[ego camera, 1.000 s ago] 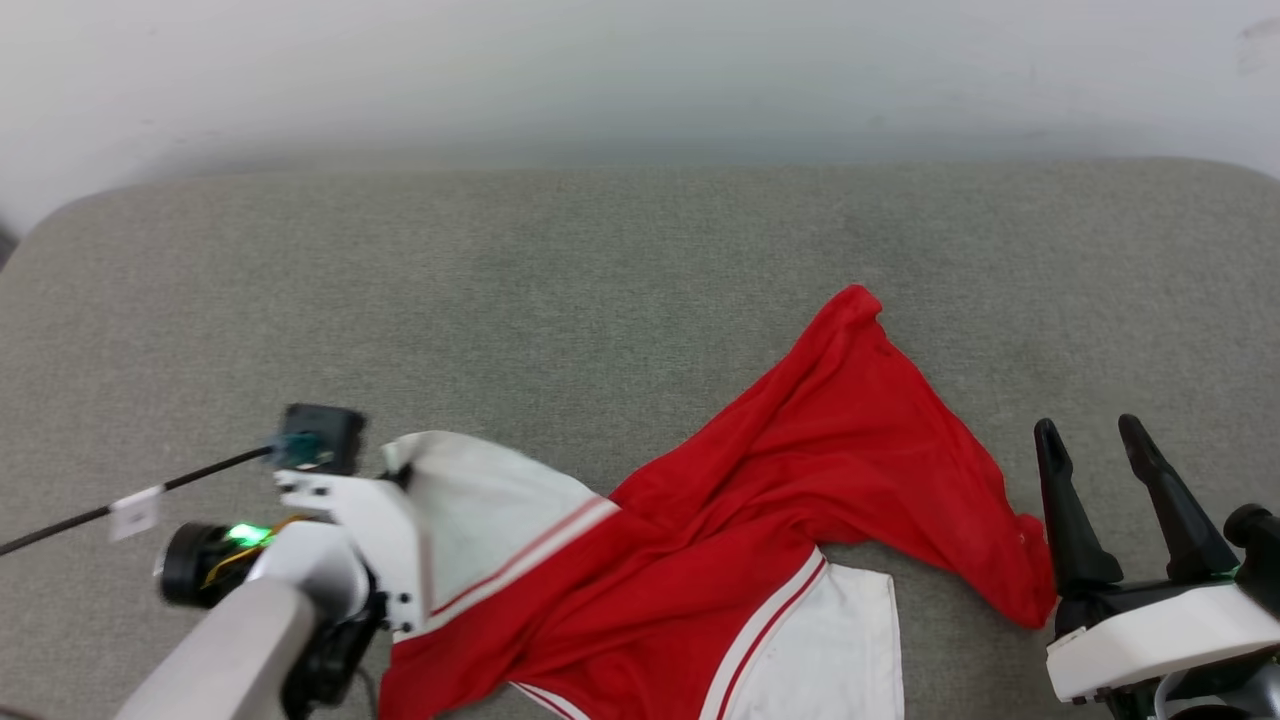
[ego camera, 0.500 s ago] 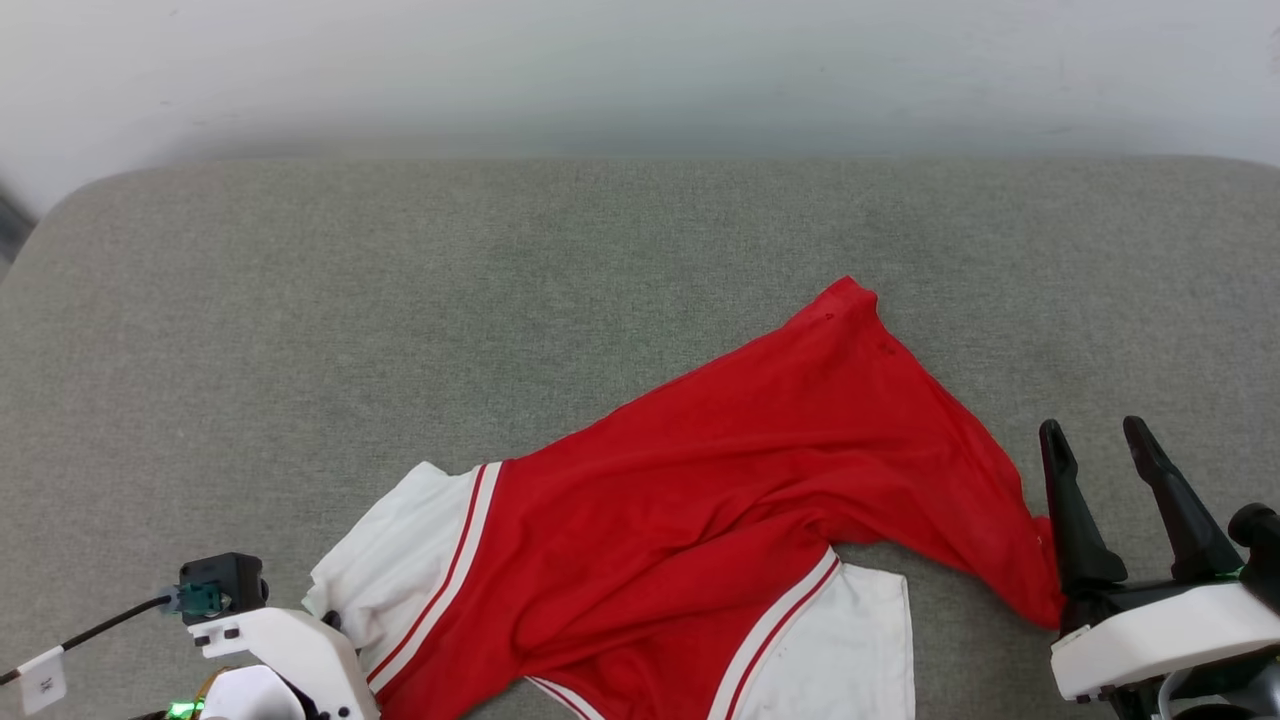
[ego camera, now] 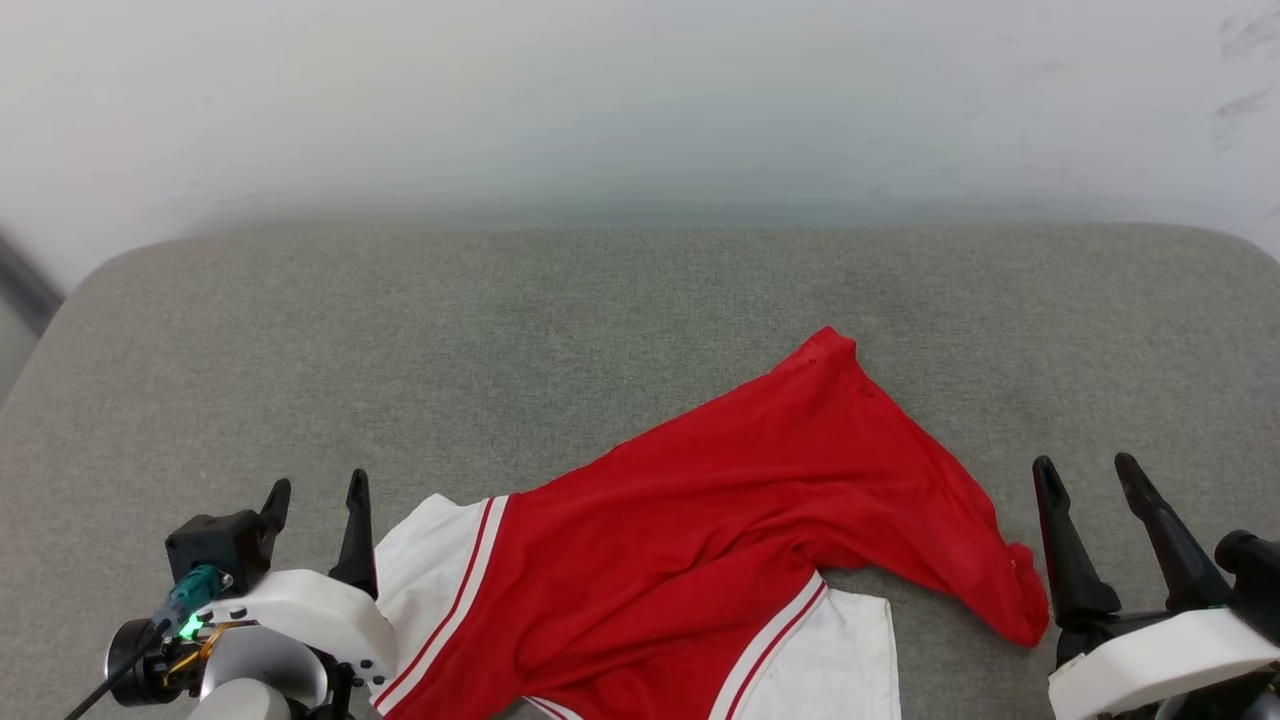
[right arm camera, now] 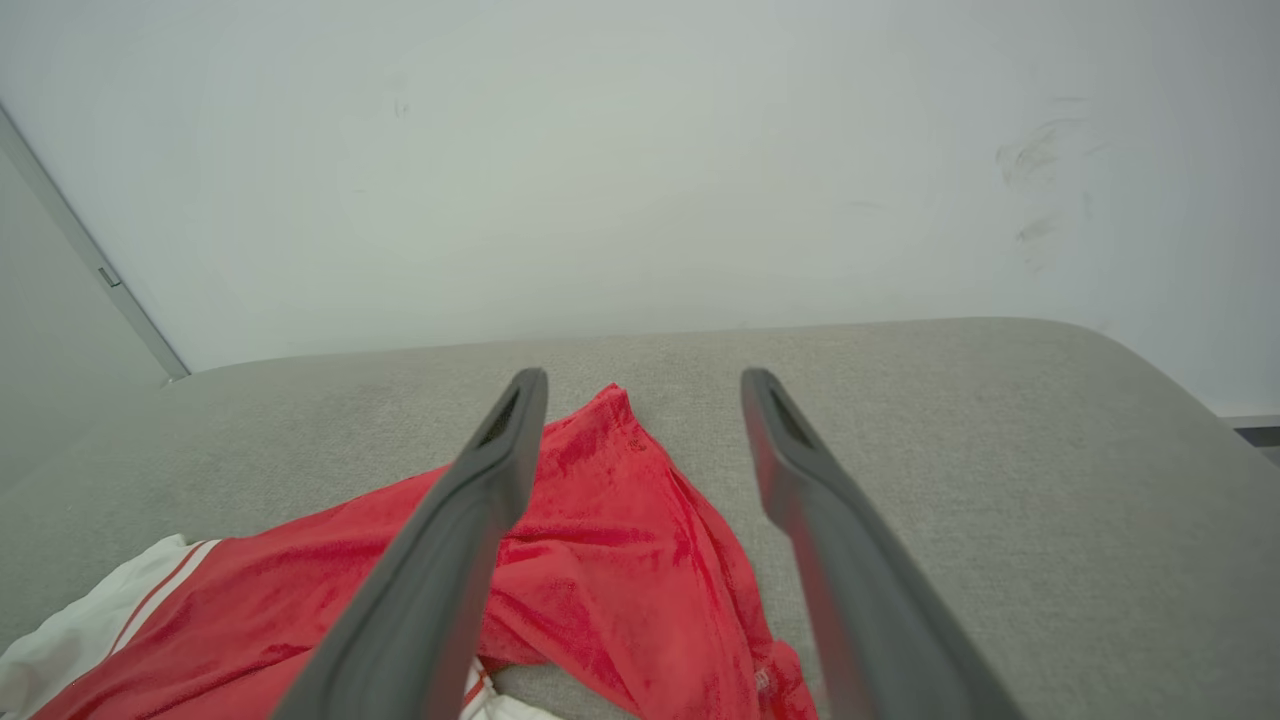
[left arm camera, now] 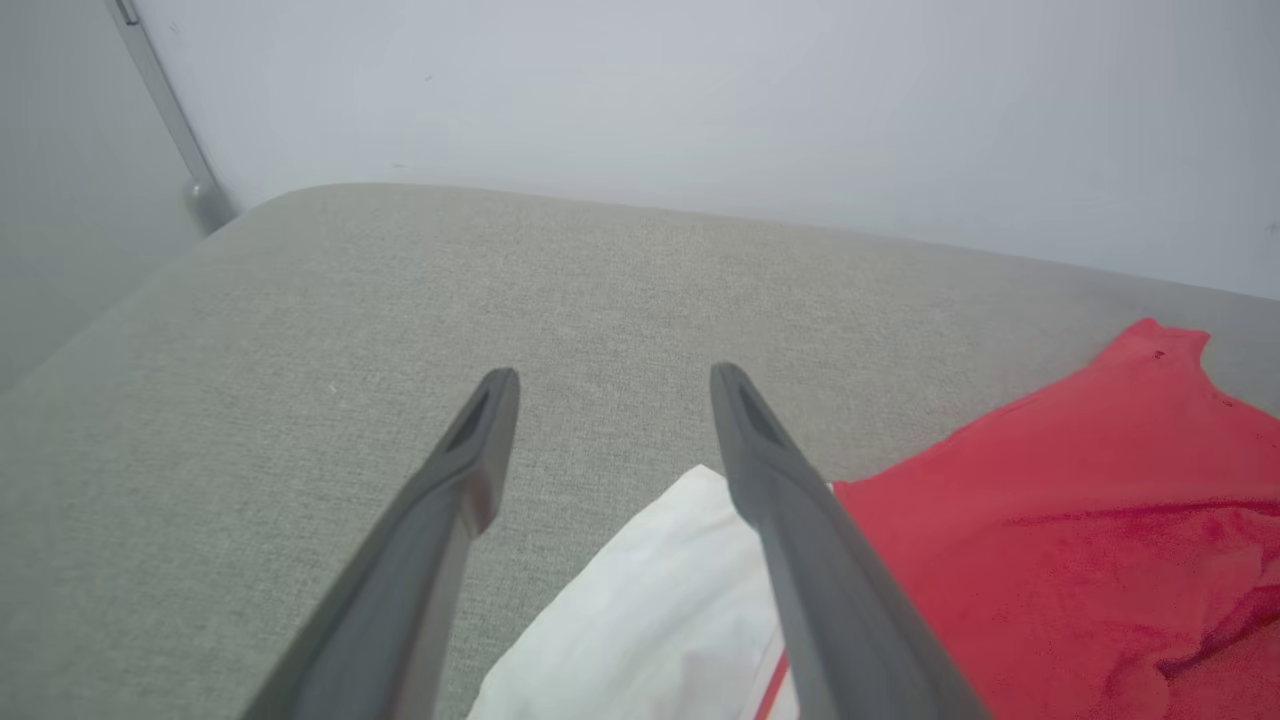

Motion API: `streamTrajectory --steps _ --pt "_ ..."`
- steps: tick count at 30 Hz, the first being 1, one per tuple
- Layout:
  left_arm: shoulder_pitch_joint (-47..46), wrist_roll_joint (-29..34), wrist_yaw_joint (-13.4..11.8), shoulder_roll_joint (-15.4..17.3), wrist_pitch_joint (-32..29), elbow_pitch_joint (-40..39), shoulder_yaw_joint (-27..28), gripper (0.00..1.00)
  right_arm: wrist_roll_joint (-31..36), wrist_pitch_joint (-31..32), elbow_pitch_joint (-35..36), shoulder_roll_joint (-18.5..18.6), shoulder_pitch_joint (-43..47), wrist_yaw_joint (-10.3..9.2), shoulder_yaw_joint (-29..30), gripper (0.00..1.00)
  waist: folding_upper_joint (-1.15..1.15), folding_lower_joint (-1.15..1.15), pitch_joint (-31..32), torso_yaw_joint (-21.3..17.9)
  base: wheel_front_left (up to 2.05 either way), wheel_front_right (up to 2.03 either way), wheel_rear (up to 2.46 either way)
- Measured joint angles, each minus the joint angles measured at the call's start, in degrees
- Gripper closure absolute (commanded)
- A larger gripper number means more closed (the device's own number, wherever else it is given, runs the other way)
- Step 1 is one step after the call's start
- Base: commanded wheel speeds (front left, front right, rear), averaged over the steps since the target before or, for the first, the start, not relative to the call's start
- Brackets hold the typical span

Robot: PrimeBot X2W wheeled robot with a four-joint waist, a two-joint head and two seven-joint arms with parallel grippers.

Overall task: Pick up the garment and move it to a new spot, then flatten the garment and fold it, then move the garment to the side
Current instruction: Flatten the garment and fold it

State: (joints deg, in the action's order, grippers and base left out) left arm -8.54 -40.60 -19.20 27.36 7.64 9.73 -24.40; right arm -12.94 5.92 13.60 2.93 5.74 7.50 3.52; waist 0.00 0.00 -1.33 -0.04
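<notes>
Garment lies rumpled on the surface, its sleeve just released by the left gripper, fingers now spread like the right gripper's, so flattening likely follows.

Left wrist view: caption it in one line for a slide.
Open left gripper above the white sleeve of a rumpled red jersey T-shirt on a grey cushion.
</notes>
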Motion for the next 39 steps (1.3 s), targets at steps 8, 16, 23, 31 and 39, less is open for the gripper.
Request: streamTrajectory --steps 8,16,23,31,39 --pt "1.30 5.17 -1.99 0.80 4.07 -7.50 -1.85 0.00 0.38 1.97 -0.55 0.01 1.71 0.00 1.12 0.00 0.00 0.00 1.84 0.07 0.00 0.00 0.00" --pt "2.49 6.68 -4.02 1.38 2.25 -13.32 -3.45 0.00 0.83 20.26 -4.04 0.88 4.69 0.00 3.90 0.00 0.00 0.00 1.76 0.32 0.00 0.00 0.00" --pt "2.22 7.21 -4.17 1.31 1.60 -15.43 -4.44 0.00 -4.15 37.54 -7.02 3.85 5.26 0.00 -1.34 0.00 0.00 0.00 0.48 1.42 0.00 0.00 0.00" --pt "0.79 7.55 -3.68 0.94 1.56 -15.32 -4.85 0.00 -7.83 38.80 -16.89 4.05 0.43 0.00 -10.21 0.00 0.00 0.00 -2.13 3.42 0.00 0.00 0.00" --pt "-0.01 7.05 -3.52 0.84 1.66 -14.24 -4.72 0.00 -9.28 36.17 -27.44 3.42 -5.14 -0.11 -13.39 0.00 0.00 -0.01 -3.63 4.64 0.00 0.00 0.00"
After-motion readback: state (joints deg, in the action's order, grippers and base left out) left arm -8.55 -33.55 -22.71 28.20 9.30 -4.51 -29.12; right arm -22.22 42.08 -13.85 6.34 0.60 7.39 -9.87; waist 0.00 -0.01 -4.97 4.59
